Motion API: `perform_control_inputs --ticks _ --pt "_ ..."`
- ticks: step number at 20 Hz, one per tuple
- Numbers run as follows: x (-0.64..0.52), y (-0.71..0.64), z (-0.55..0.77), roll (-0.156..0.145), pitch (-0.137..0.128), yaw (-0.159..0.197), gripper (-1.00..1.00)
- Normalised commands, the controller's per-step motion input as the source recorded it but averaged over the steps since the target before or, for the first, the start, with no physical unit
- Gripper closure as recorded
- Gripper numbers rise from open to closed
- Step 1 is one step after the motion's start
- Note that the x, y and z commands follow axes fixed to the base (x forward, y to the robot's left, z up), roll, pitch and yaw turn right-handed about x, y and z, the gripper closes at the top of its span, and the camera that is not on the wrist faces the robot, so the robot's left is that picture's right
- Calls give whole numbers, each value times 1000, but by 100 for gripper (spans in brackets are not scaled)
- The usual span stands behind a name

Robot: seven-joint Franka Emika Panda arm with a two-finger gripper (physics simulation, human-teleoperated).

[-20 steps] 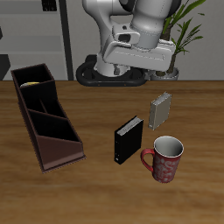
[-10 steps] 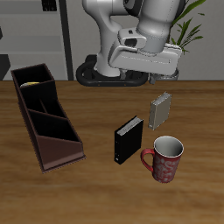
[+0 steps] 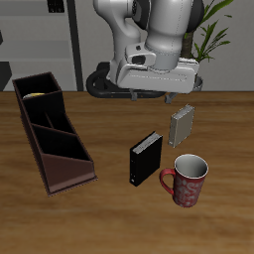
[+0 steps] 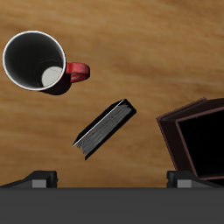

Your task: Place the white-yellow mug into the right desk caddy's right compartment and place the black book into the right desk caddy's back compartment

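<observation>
gripper (image 3: pixel 167 98) mostly hidden, right desk caddy (image 4: pixel 197 140) cropped

Front-high camera and downward wrist camera apparently share the black book (image 3: pixel 146 157) (image 4: pixel 104 128).

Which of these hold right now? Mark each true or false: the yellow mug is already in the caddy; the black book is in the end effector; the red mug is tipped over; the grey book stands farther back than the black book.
1. The yellow mug is in the caddy: true, in its rearmost section.
2. The black book is in the end effector: false, it stands on the table, untouched.
3. The red mug is tipped over: false, it stands upright.
4. The grey book stands farther back than the black book: true.
</observation>
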Motion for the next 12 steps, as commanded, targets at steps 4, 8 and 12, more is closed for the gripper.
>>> perform_control_inputs --ticks 4,8,12 --pt "90 -48 -172 26 -12 -65 -100" --pt "154 10 -219 92 -17 -112 -100" --pt "164 -79 -226 33 -5 -135 -100"
